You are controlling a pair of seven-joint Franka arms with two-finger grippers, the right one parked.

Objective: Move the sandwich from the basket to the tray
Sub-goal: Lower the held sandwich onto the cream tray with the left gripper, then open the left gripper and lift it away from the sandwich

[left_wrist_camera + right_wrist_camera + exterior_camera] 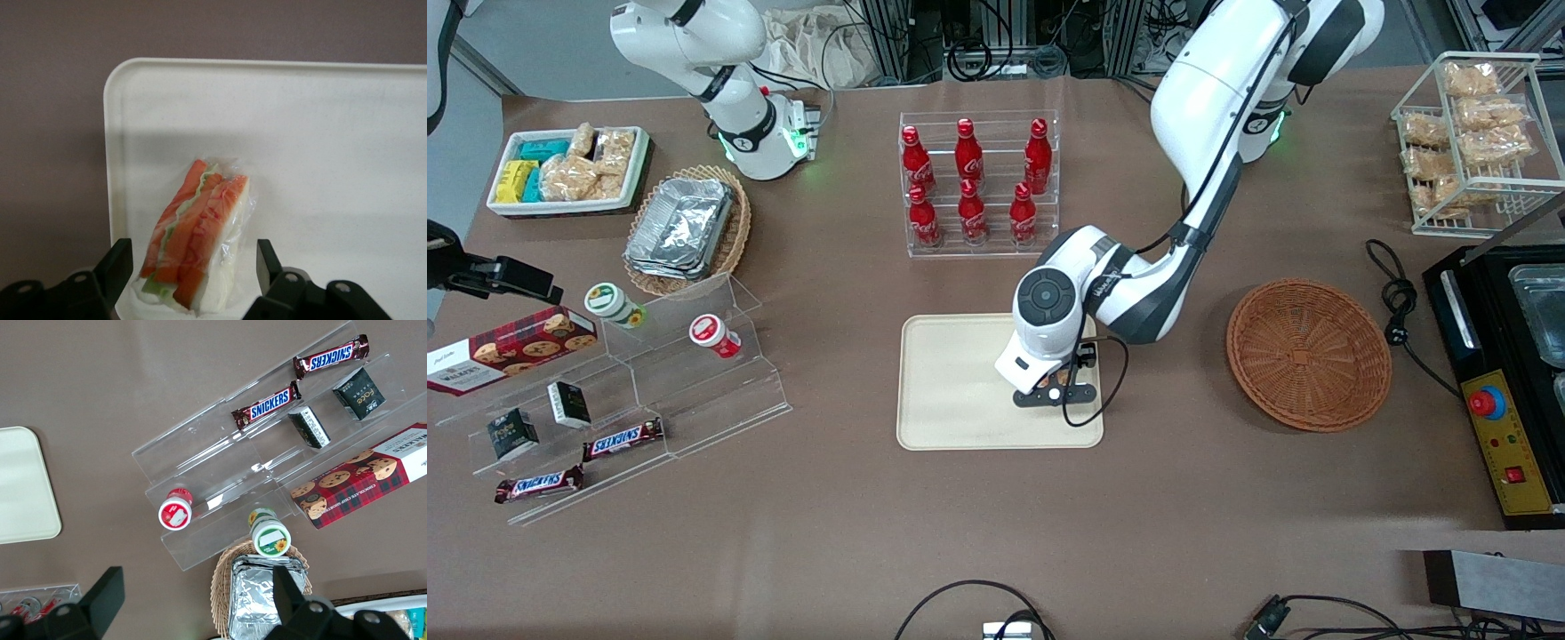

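The sandwich (200,237), a clear-wrapped wedge with orange and green filling, lies on the cream tray (333,133) toward one end. My left gripper (193,260) is open and above it. In the front view the gripper (1051,388) hangs low over the tray (951,382), at the tray's end nearer the working arm, and the wrist hides nearly all of the sandwich. The reddish-brown basket (1258,342) holds nothing and sits beside the tray toward the working arm's end.
A clear rack of red bottles (974,182) stands farther from the front camera than the tray. A stepped acrylic shelf (649,382) with snacks and a tan basket of foil containers (685,227) lie toward the parked arm's end. A black appliance (1498,382) and a wire snack rack (1472,124) lie toward the working arm's end.
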